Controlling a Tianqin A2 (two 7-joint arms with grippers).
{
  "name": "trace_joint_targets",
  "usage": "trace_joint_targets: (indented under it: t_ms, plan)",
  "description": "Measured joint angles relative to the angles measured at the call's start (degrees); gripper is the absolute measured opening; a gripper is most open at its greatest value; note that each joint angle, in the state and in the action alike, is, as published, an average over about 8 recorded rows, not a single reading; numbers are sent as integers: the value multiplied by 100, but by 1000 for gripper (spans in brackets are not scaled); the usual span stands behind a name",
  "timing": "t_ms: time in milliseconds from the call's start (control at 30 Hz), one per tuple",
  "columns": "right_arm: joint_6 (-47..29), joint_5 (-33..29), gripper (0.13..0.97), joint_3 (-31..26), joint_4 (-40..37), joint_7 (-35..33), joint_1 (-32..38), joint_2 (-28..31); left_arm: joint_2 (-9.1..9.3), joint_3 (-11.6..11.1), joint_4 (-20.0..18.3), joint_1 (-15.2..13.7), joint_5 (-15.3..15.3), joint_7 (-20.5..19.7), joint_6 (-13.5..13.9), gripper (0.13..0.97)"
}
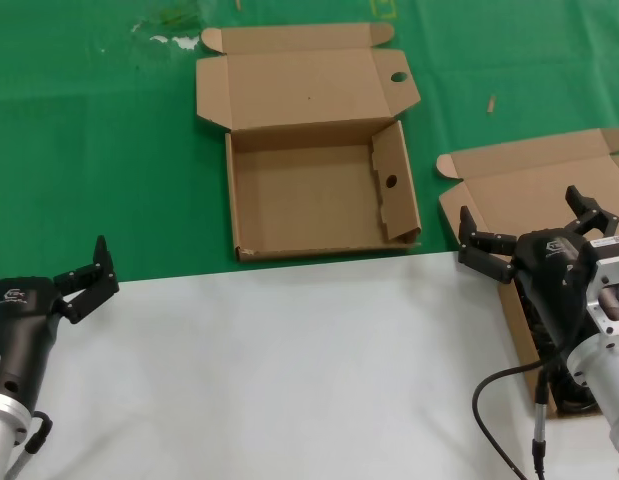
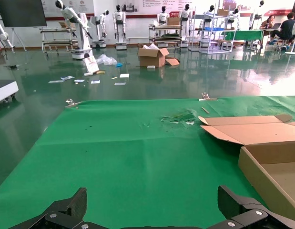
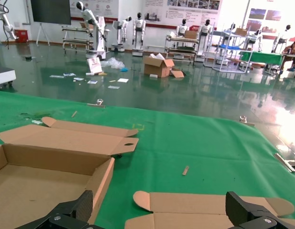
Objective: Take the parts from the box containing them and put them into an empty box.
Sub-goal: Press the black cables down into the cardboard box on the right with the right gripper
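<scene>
The empty box (image 1: 319, 200) lies open mid-table on the green cloth, with a round hole in its lid flap (image 1: 399, 76) and another in its side panel. The plain-lidded box (image 1: 519, 185) stands open at the right. My right gripper (image 1: 519, 220) hovers over it, open and empty. Black cables (image 1: 554, 350) show in that box beneath the right arm, mostly hidden. In the right wrist view the gripper (image 3: 160, 205) faces the plain lid (image 3: 209, 210), with the empty box (image 3: 42, 176) beside it. My left gripper (image 1: 87, 282) is open and empty at the near left; it also shows in the left wrist view (image 2: 152, 202).
Green cloth (image 1: 89, 150) covers the far half of the table and a white surface (image 1: 289, 370) the near half. A small wood scrap (image 1: 491, 103) and white debris (image 1: 174, 40) lie on the cloth. The empty box's corner shows in the left wrist view (image 2: 271, 162).
</scene>
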Motion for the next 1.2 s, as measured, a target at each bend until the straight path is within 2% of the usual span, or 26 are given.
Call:
trace_joint_targets:
  t_ms: [333,400,500,633,767,900,1200]
  plan:
    - [8,9,966,-13,5,-4,4,5,0,0,0,0,0,2,0,966]
    - [189,233,966,-252,66,-53,39,171,0,0,0,0,0,3,0,966]
    - [641,855,966,-866,251,-192,128,658,0,0,0,0,0,3,0,966]
    - [1328,1957,966,-1854,710,-443,207,1666,0,0,0,0,0,3,0,966]
    - [1649,2711,966,-2297,1238,-633,56,2643,0,0,0,0,0,3,0,966]
    - [1813,3387,966,-2106,1730,-967,-487,3632,0,0,0,0,0,3,0,966]
    - [2264,4841,966,-708,2202,-1936,-2337,5611,0,0,0,0,0,3,0,966]
